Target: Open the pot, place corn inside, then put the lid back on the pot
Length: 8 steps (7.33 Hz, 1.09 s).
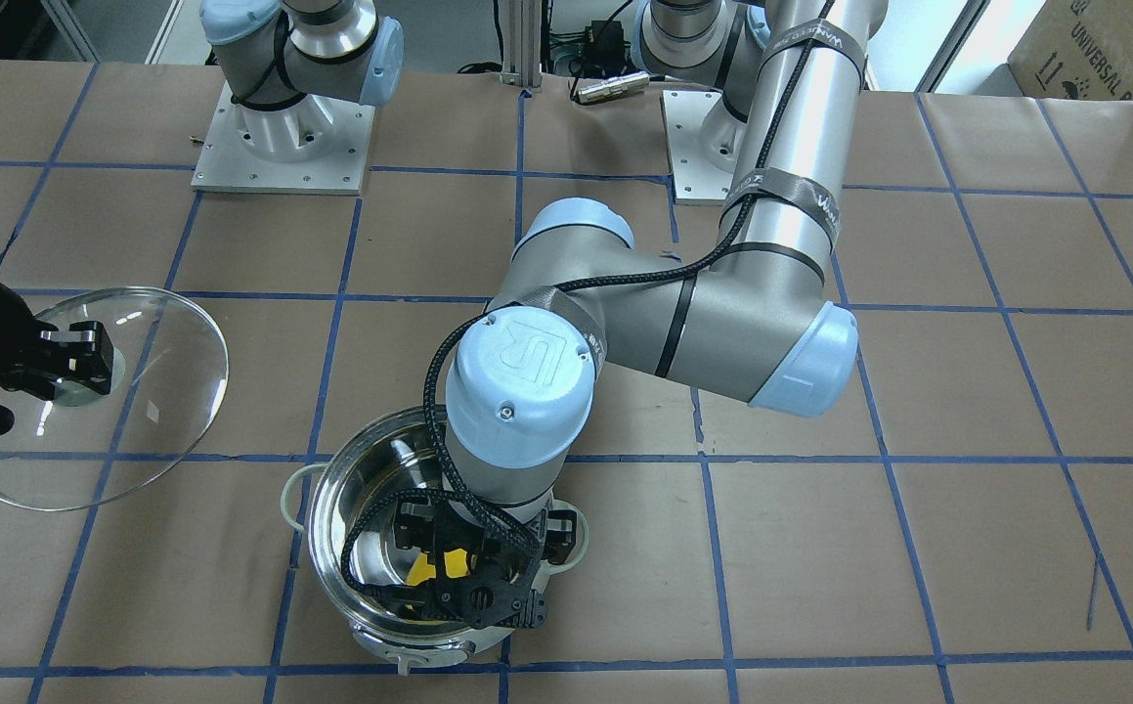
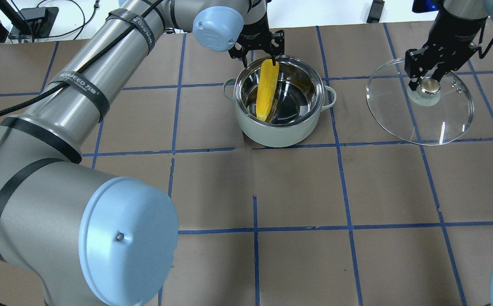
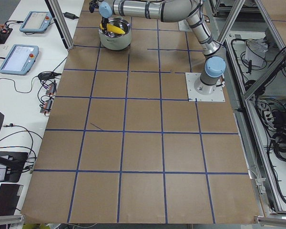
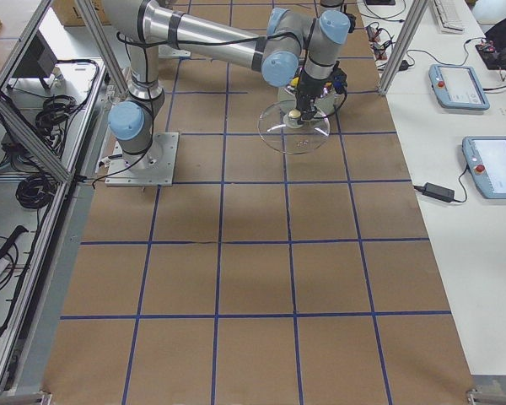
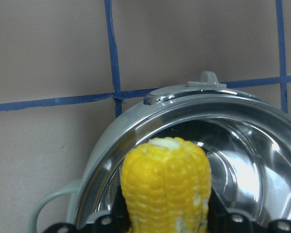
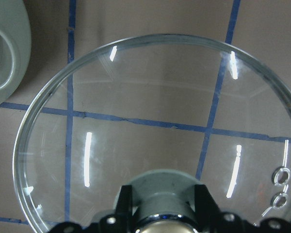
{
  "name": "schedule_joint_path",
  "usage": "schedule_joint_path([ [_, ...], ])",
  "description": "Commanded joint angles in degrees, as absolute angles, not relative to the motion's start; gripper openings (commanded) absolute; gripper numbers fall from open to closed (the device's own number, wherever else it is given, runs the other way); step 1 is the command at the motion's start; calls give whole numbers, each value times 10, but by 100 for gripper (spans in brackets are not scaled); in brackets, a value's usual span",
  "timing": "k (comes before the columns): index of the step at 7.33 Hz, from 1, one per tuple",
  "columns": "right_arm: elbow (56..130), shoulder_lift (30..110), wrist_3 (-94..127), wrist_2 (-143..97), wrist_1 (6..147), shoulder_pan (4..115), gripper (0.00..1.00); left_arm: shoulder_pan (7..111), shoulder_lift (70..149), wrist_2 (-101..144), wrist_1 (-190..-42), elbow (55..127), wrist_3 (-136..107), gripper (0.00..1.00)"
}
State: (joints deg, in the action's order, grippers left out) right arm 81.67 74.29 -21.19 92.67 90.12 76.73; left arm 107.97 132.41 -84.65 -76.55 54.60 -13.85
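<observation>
Stainless steel gleams inside the pot [image 2: 278,127], which is set uncovered on the brown-papered counter [image 2: 297,191], itself marked with a blue tape grid [image 2: 255,212]. Two pale green loop handles [image 2: 329,95] are seen on the pot's sides.

The corn [image 2: 268,87] is being released at its upper end by the left claw [image 2: 261,59], whose jaws are opening on both sides of the cob. The cob is set steeply and slightly tilted, with its lower end sunk below the rim and inside the pot. Whether the bottom is touched cannot be told. In the left wrist view the yellow kernels are seen between the black fingers [image 5: 233,224], with the pot's polished bowl beneath.

The lid [image 2: 442,119] is found to the right of the pot in the overhead view, apart from it, over the counter. Its pale knob [image 2: 428,91] is clasped by the right claw [image 2: 426,83], with a finger pressed to each side, as is also shown in the right wrist view. The glass is seen tilted in the front-facing view, and the grid lines are shown through it. Its rim is held clear of the counter. One green handle of the pot is caught at the left edge of the right wrist view.
</observation>
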Motion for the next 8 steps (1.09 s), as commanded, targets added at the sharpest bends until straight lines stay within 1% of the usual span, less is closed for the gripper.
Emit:
schedule_joint_path([
  [1,816,744,-211,925,897,768,20,1057,1301,-849,-774,558,-129,100],
  [2,816,746,-210,925,896,769,20,1030,1283,-848,-807,569,-102,100],
  [3,811,750,-205,916,896,782,20,1005,1247,-851,-832,601,-39,100],
  [4,804,749,-173,900,899,826,20,973,1189,-853,-841,660,-1,100],
  [6,753,722,-27,902,897,949,21,903,1050,-857,-841,807,74,100],
  [7,726,699,-2,903,898,988,21,889,997,-900,-860,848,75,100],
  [8,698,667,16,896,899,1006,20,885,962,-945,-917,850,76,100],
])
